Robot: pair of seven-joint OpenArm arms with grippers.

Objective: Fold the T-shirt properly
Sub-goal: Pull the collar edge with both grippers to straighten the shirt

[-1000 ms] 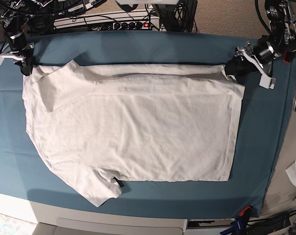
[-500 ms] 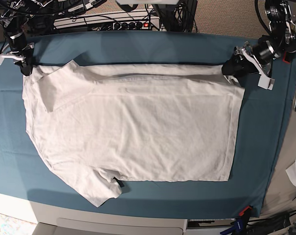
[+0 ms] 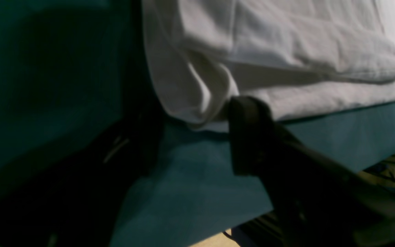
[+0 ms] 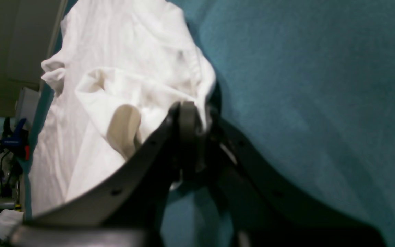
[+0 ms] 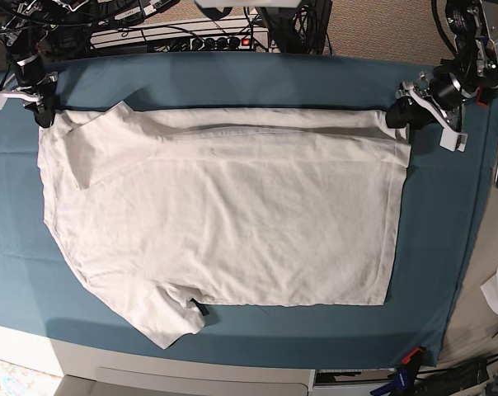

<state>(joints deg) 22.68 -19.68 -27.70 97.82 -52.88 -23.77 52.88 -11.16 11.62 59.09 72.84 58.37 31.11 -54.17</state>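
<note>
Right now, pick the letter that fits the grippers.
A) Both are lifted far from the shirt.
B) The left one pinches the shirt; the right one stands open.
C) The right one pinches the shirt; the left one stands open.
C: the right gripper closes on the shirt's edge, while the left gripper's fingers are spread apart.

Noted large white cotton T-shirt [image 5: 232,214] on teal cloth table cover [image 5: 265,346], with cover extending past it on all sides. Located black-and-white plastic left gripper [image 5: 403,111] at the shirt's upper corner on base view's right. Located black-and-white plastic right gripper [image 5: 44,117] at the opposite upper corner, on base view's left. Logged one sleeve [image 5: 162,318] jutting toward base view's bottom, left of centre.
</note>
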